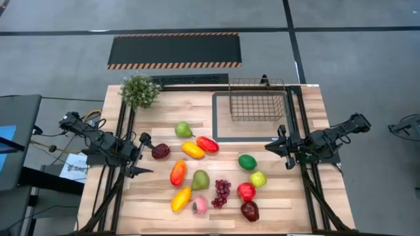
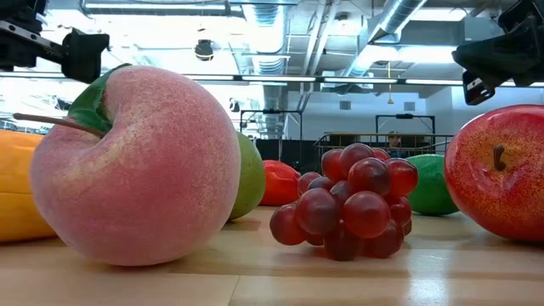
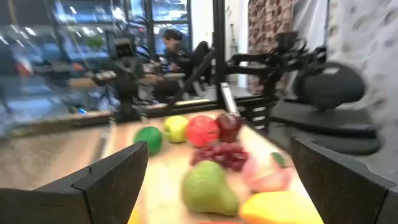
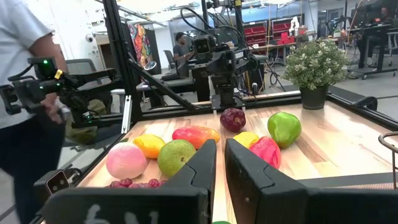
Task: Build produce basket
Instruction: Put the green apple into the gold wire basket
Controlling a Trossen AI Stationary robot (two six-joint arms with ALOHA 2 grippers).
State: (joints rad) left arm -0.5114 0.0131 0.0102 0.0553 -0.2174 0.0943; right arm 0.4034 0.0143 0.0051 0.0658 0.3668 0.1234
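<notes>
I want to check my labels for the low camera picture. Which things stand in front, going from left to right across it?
Yellow-orange fruit at the left edge → pink peach → purple grapes → red apple at the right edge.

Left gripper (image 1: 143,155) at 9 o'clock, fingers spread wide, pointing toward 3. Right gripper (image 1: 279,147) at 3 o'clock, fingers closed, pointing toward 9.
</notes>
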